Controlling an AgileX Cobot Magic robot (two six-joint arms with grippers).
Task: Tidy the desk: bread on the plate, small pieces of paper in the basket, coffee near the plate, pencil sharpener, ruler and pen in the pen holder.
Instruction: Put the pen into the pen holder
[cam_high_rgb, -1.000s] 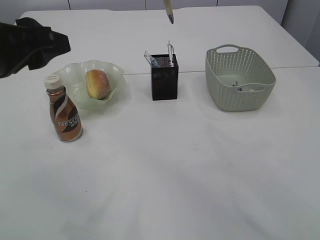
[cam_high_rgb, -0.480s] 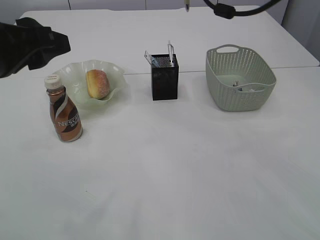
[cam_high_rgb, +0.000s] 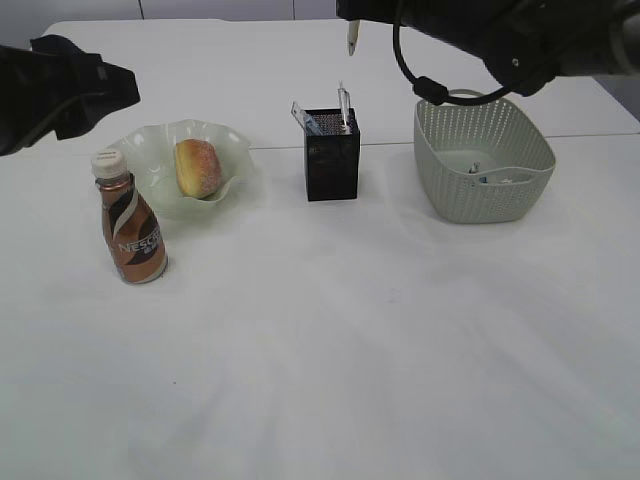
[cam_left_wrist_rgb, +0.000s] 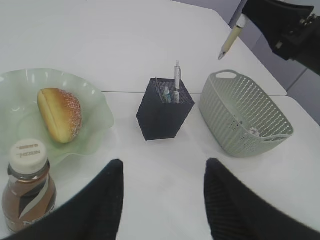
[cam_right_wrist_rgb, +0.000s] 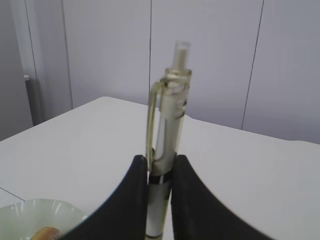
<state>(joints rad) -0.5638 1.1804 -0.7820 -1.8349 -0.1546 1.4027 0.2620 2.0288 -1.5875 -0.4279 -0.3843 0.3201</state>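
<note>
The right gripper (cam_right_wrist_rgb: 159, 200) is clenching a pale translucent pen (cam_right_wrist_rgb: 166, 150), its fingers pressing both sides of the barrel; in the exterior view only the pen's tip is showing at the top centre of the frame, above the black pen holder (cam_high_rgb: 332, 155), the rest being cut off by the frame edge and the dark arm. The left gripper (cam_left_wrist_rgb: 162, 200) is hanging released, jaws apart and grasping nothing, over the white surface (cam_high_rgb: 350, 340) at the left. The bread (cam_high_rgb: 197, 167) is lying on the green plate (cam_high_rgb: 150, 150) at upper left; the coffee (cam_high_rgb: 131, 228) is standing just in front of it. The basket (cam_high_rgb: 483, 160) is sitting at upper right; its contents are too small to make out. Thin items are sticking out of the holder, hard to identify.
</note>
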